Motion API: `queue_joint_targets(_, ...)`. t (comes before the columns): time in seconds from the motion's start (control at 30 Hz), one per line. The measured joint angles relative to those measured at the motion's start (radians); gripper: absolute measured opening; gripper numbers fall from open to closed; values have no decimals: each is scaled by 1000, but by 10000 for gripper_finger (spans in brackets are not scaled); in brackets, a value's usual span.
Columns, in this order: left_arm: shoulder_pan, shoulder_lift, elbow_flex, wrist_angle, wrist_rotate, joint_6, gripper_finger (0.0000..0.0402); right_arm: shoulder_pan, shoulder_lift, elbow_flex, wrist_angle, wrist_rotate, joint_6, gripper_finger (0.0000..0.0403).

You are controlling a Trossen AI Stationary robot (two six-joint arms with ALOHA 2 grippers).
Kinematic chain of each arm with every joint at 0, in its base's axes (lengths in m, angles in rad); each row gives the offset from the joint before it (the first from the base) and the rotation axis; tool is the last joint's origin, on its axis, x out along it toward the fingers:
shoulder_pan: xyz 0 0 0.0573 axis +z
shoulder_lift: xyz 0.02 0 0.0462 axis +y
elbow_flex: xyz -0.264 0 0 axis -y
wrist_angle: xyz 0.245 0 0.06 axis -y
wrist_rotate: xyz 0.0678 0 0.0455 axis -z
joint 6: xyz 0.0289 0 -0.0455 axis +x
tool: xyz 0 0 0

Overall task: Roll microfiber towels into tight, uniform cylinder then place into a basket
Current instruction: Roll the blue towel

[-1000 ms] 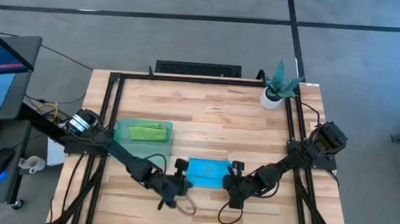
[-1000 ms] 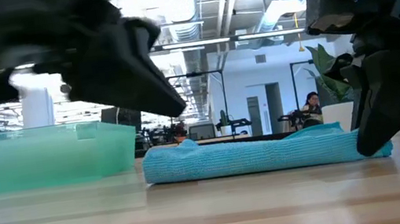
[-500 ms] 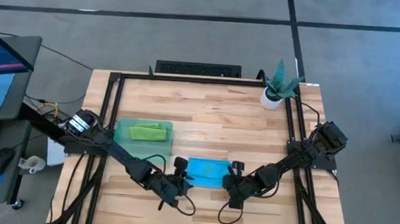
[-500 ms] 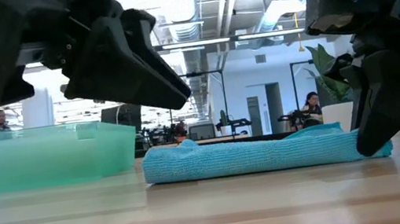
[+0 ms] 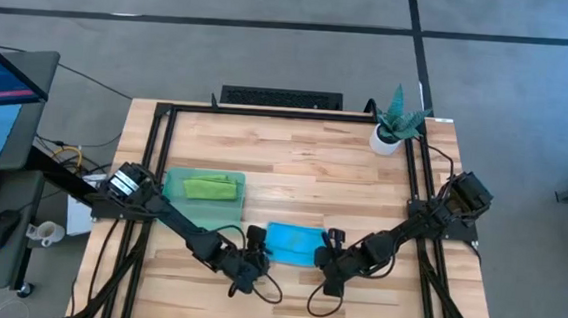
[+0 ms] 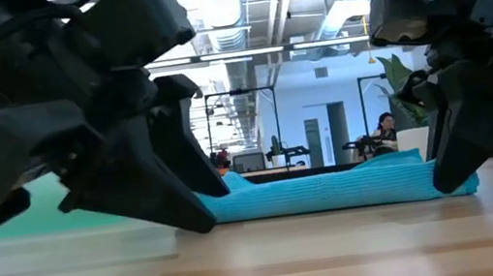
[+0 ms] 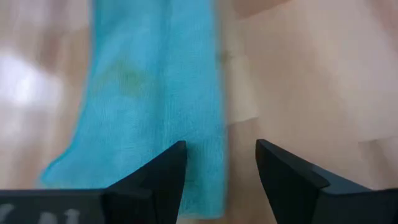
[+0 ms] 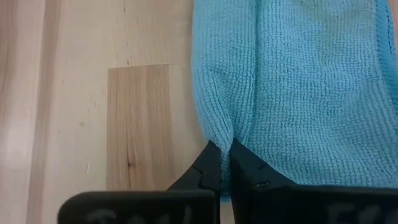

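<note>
A sky blue microfiber towel lies folded into a flat band on the table's near middle. My right gripper is shut on the towel's near right end. My left gripper is open, low over the towel's near left end; in the left wrist view its fingers stand either side of the cloth's side edge. The teal basket stands left of the towel, with a lime green towel lying inside it. My right gripper pinches a small pucker of cloth between its two fingertips, at the blue towel's edge near its near right corner. The fingers slant down from the near right. The towel lies flat on the table. Whether my left gripper touches the towel, I cannot tell.
A potted plant stands at the table's far right corner. A black frame runs along the far edge and both sides. Bare wood lies between the towel and the far edge.
My left gripper has opened and come down toward the table at the towel's near left end. My right gripper and the blue towel have stayed as they were.
</note>
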Motion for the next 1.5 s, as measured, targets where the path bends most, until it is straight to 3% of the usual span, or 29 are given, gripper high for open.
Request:
queue_joint_targets(0.5, 96, -6, 5, -155, 71, -136, 181, 0, 0, 0, 10, -28, -11, 23)
queue_joint_targets(0.63, 129, -6, 5, -176, 81, -190, 141, 0, 0, 0, 11, -29, -37, 20)
queue_joint_targets(0.9, 152, -7, 2, -179, 179, -225, 16, 0, -1, 0, 13, -43, -45, 22)
queue_joint_targets(1.03, 145, -24, 2, -178, 303, -373, 16, 9, -1, 10, 6, -59, -33, 21)
queue_joint_targets(1.2, 117, -63, 0, -152, 570, -569, 20, 37, 9, 61, 23, -177, -10, 27)
queue_joint_targets(1.37, 96, -81, -1, -80, 714, -796, 12, 58, 9, 124, 22, -295, 6, 21)
queue_joint_targets(1.5, 98, -81, -2, -91, 752, -925, 14, 52, 8, 149, 12, -300, 21, 28)
